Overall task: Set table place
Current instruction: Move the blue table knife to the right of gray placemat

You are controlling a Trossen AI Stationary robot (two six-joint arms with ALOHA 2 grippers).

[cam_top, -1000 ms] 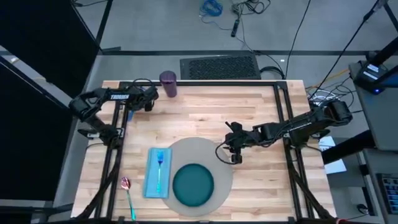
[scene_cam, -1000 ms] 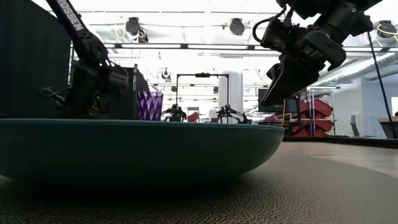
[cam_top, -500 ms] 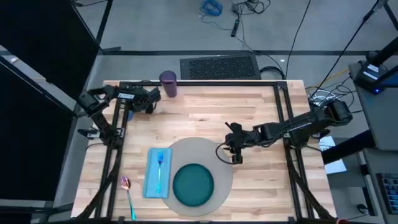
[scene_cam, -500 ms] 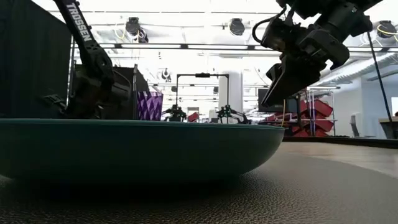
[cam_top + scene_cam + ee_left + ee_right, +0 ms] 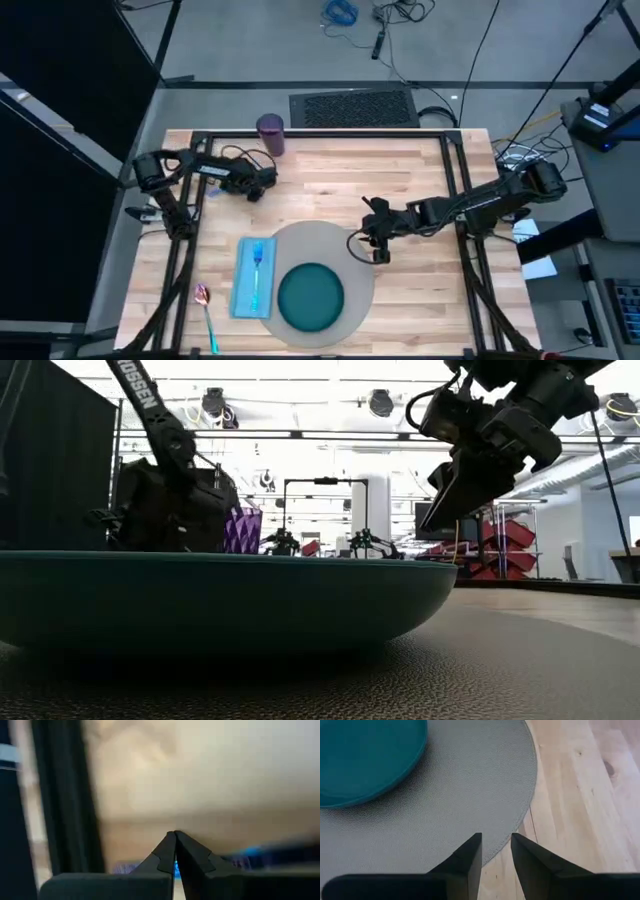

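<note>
Place setting sits low and centre in the high view on the table (image 5: 400, 170): a round grey mat (image 5: 345, 250) carries the teal plate (image 5: 310, 297) on its lower half, and a light blue napkin (image 5: 243, 290) lies along the mat's left edge, its long axis running up and down the frame. Blue fork (image 5: 257, 270) rests on the napkin along that same axis, tines toward the top. Farther left, near the lower left corner, the spoon (image 5: 206, 312) lies nearly parallel — pink bowl toward the top, green handle toward the bottom. Purple cup (image 5: 270, 134) stands upright at the table's upper edge, left of centre.

The left gripper (image 5: 262, 186) hangs over bare wood just below the cup, apart from it; in its wrist view the fingers (image 5: 165, 852) meet tip to tip, holding nothing. The right gripper (image 5: 379, 251) hovers at the mat's right rim — a narrow gap shows between its fingers (image 5: 470, 855), and nothing is between them.
</note>
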